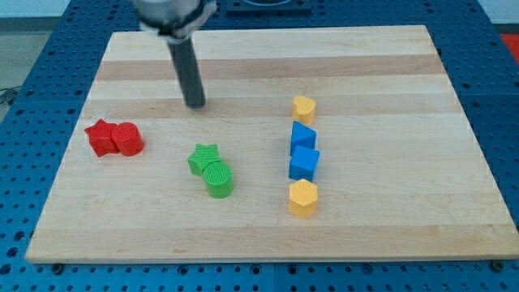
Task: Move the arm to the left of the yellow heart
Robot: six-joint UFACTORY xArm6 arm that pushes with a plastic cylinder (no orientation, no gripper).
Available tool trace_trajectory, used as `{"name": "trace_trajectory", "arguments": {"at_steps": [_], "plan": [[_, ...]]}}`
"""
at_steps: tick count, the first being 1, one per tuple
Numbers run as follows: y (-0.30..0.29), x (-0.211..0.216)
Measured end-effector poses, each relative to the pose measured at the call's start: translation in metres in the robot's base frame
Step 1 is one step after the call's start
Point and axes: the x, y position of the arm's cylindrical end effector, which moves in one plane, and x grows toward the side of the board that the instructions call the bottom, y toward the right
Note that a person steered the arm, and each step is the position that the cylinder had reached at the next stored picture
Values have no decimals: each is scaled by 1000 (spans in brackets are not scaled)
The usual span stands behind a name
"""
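My tip (195, 104) rests on the wooden board (389, 73), in the upper left-middle part of the view. A small yellow block that looks like a heart (303, 106) sits well to the tip's right, at about the same height in the view, with bare board between them. It heads a column of blocks: below it stand two blue blocks (302, 135) (304, 162), then a yellow hexagon-like block (302, 198).
A green star (203, 156) touches a green cylinder (219, 178) below my tip. A red star (101, 136) and a red cylinder (127, 139) touch each other at the view's left. A blue pegboard table surrounds the board.
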Motion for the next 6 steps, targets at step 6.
{"name": "trace_trajectory", "arguments": {"at_steps": [6], "plan": [[63, 65]]}}
